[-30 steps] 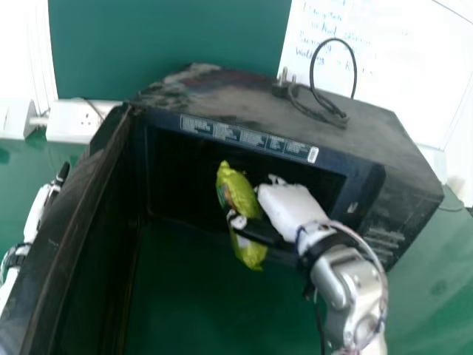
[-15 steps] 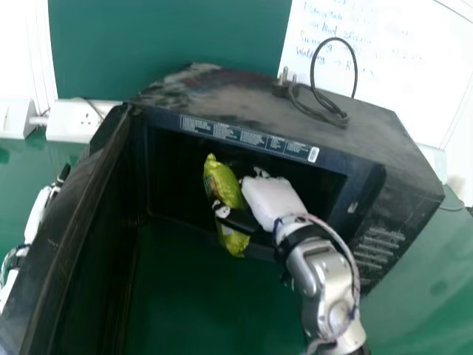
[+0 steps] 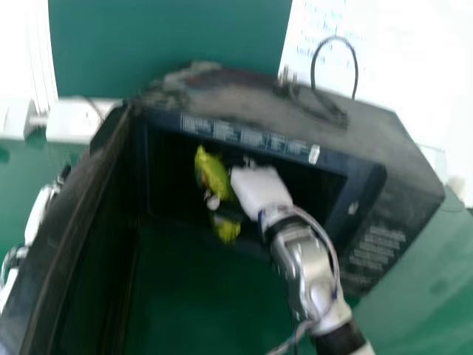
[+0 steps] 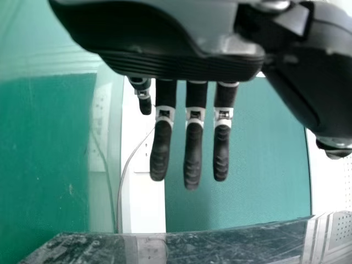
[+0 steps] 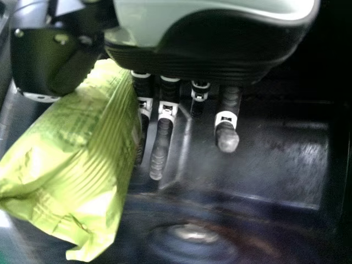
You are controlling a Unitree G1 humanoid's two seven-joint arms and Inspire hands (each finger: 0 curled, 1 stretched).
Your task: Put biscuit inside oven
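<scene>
In the head view my right hand (image 3: 255,191) is at the mouth of the black oven (image 3: 270,111), whose door stands wide. The yellow-green biscuit packet (image 3: 212,174) is pinched between its thumb and fingers, upper part within the opening. The right wrist view shows the packet (image 5: 82,148) between the thumb and fingers of my right hand (image 5: 212,44), with the dark oven interior (image 5: 264,159) around them. My left hand (image 3: 50,191) is beyond the door at the left; its fingers hang straight in the left wrist view, where the hand (image 4: 176,49) is open.
The open oven door (image 3: 74,222) stretches toward the near left. A black cable with a plug (image 3: 325,103) lies on the oven top. White sockets (image 3: 77,120) and a whiteboard (image 3: 414,74) stand behind.
My right hand has moved left and a little farther into the oven opening, carrying the packet with it. The left hand has kept still.
</scene>
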